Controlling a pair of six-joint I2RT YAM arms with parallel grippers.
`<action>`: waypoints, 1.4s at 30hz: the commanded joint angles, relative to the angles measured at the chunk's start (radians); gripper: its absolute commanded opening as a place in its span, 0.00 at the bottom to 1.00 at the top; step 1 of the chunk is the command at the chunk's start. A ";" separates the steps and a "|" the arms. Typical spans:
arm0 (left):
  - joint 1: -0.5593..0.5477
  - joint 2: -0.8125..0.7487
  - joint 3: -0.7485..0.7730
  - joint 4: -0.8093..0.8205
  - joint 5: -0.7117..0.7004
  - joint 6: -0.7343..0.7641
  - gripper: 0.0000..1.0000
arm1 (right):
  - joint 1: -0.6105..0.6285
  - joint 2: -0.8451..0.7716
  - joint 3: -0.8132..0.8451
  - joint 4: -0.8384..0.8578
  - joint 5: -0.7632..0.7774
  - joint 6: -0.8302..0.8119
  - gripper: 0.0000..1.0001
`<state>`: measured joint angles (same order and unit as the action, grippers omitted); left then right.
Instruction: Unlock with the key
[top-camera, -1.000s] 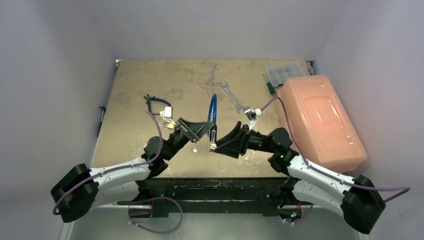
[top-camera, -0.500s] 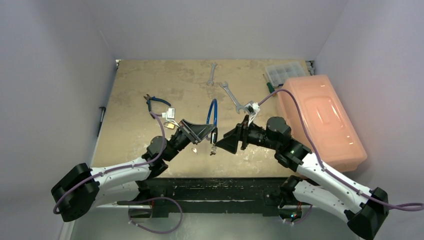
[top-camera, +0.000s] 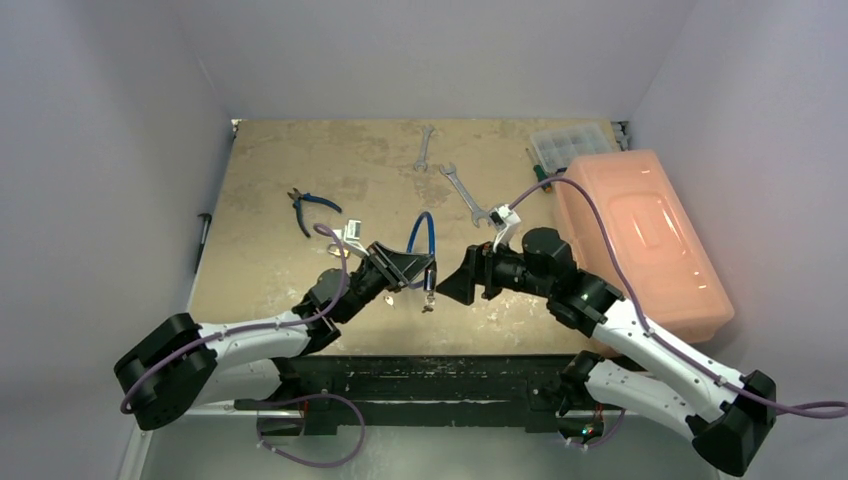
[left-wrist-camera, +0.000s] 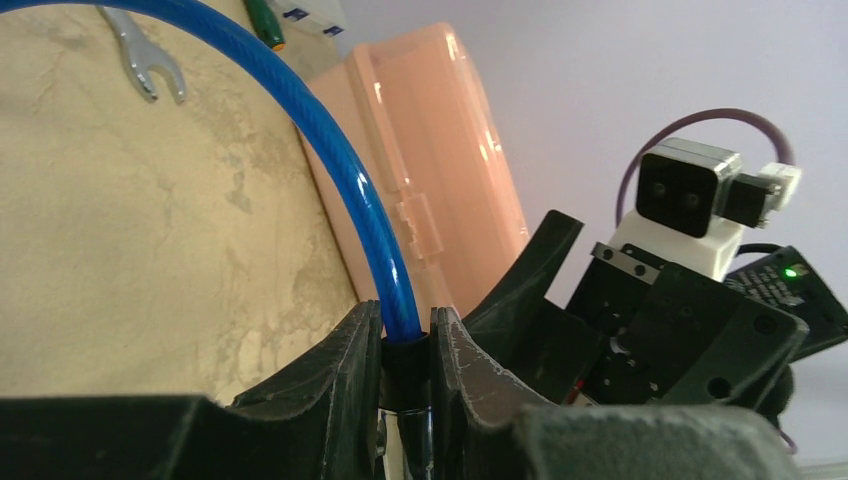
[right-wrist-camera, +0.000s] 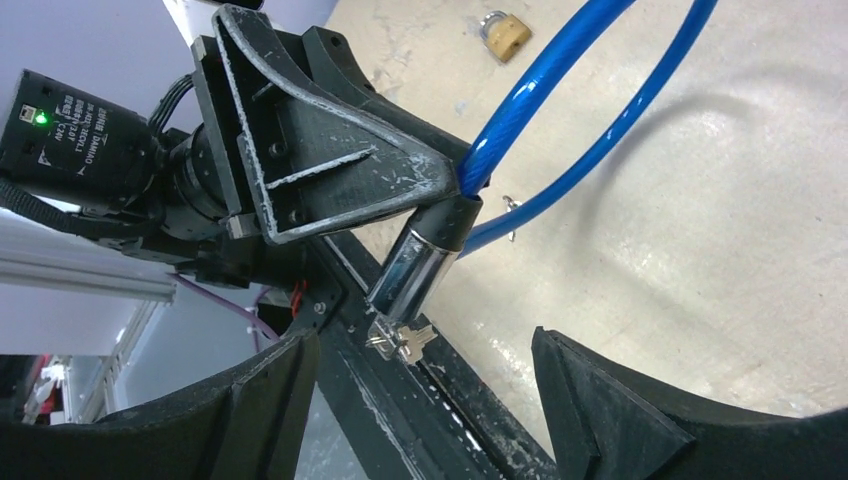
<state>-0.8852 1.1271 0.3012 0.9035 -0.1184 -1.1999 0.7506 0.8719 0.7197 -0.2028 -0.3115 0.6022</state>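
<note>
Cable lock (top-camera: 421, 231) pulled nearer by left hand (left-wrist-camera: 405, 385), right hand (top-camera: 447, 288) facing key (right-wrist-camera: 400, 341)

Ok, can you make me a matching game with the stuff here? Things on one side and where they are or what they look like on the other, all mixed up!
Things:
1. blue cable
2. big box
3. small padlock
4. right fingers

Place, colour or state:
A. brass-coloured, lying on the table with nothing touching it
B. pinched in the left fingers
C. orange, at the right side of the table
D. spread open, holding nothing

Pairs: 1-B, 2-C, 3-A, 4-D
</note>
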 joint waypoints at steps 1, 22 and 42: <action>-0.005 0.037 0.025 0.089 -0.021 0.023 0.00 | 0.005 0.004 0.048 -0.027 0.039 0.009 0.85; -0.006 0.202 0.047 0.169 -0.007 -0.023 0.00 | 0.142 0.177 0.105 -0.044 0.245 0.051 0.78; -0.006 0.205 0.064 0.103 -0.019 -0.013 0.00 | 0.194 0.256 0.150 -0.115 0.399 0.022 0.35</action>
<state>-0.8936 1.3277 0.3241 0.9932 -0.1085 -1.2198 0.9329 1.1286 0.8227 -0.3168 0.0528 0.6365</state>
